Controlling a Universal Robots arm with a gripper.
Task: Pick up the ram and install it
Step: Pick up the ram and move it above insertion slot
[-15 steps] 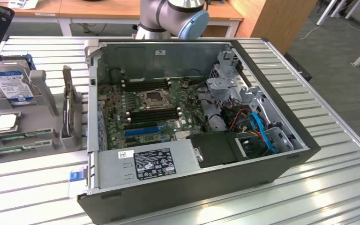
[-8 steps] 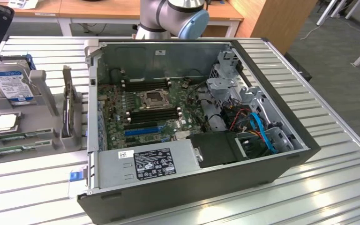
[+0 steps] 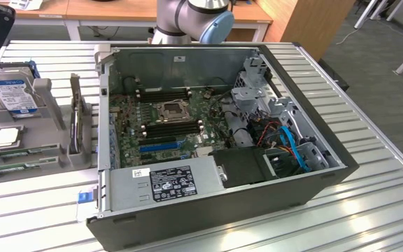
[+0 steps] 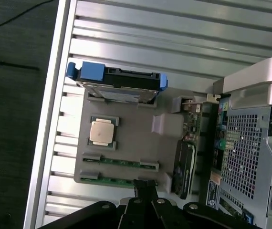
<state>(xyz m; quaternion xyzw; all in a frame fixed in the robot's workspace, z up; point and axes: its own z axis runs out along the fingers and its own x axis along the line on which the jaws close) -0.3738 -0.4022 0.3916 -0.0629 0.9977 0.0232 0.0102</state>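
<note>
Green ram in grey tray near closed tool; drive label unreadable

A grey tray lies right under the jaws on the slatted table. On it, a processor sits near the jaws, a hard drive stands farther off, and a dark card stands close beside them. Beyond the card lies an open case.
</note>
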